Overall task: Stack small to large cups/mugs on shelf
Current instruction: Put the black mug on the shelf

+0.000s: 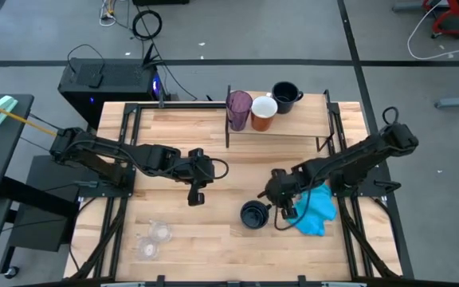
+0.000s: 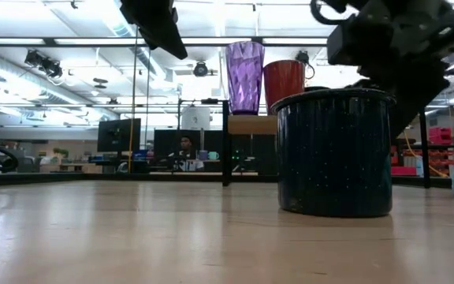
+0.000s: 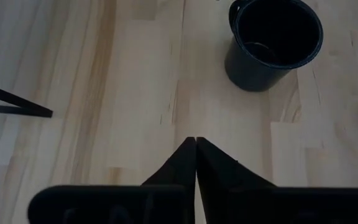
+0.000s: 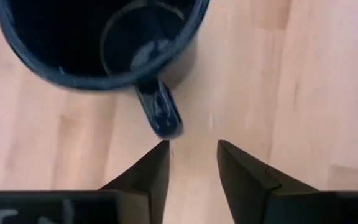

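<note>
We see a slatted wooden table (image 1: 205,231) carrying a narrower wooden shelf (image 1: 293,126) at its far edge. On the shelf stand a purple tumbler (image 1: 239,108), an orange mug (image 1: 263,112) touching it, and a dark mug (image 1: 285,96) just beside. On the table itself sit another dark mug (image 1: 253,214), a blue cloth (image 1: 319,209) and two clear cups (image 1: 154,239).

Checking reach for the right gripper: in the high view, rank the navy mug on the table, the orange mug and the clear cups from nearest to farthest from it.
From the right gripper:
1. Navy mug on the table, just beside the gripper, toward the left arm.
2. Orange mug, on the shelf at the table's far edge.
3. Clear cups, at the near left corner.
</note>
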You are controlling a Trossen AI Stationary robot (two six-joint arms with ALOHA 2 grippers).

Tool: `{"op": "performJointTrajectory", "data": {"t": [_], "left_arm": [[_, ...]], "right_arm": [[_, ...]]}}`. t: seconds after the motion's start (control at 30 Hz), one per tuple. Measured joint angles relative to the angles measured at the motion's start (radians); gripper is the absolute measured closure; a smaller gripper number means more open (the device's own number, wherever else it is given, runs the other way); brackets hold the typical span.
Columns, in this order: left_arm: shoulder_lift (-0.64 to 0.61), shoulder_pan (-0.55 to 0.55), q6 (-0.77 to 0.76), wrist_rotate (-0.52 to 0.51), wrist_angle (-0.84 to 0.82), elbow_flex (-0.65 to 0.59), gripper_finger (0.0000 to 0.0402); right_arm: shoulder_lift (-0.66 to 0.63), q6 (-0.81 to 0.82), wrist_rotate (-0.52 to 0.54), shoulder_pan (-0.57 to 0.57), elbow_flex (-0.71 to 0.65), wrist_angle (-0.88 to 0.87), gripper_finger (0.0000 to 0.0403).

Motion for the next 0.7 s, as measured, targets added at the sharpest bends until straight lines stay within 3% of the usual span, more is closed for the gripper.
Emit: {"op": "performJointTrajectory", "data": {"t": [0.37, 0.5, 0.7], "left_arm": [[0.000, 0.000, 0.000, 0.000, 0.008, 0.000, 0.0390], [0.000, 0.000, 0.000, 0.000, 0.009, 0.000, 0.0391], [0.000, 0.002, 0.000, 0.000, 0.009, 0.000, 0.0377]], "right_arm": [[0.006, 0.008, 0.104, 0.084, -0.006, 0.090, 0.0152], [0.006, -0.001, 0.106, 0.084, -0.044, 0.169, 0.0147], [0.006, 0.007, 0.105, 0.083, -0.100, 0.242, 0.0172]]}}
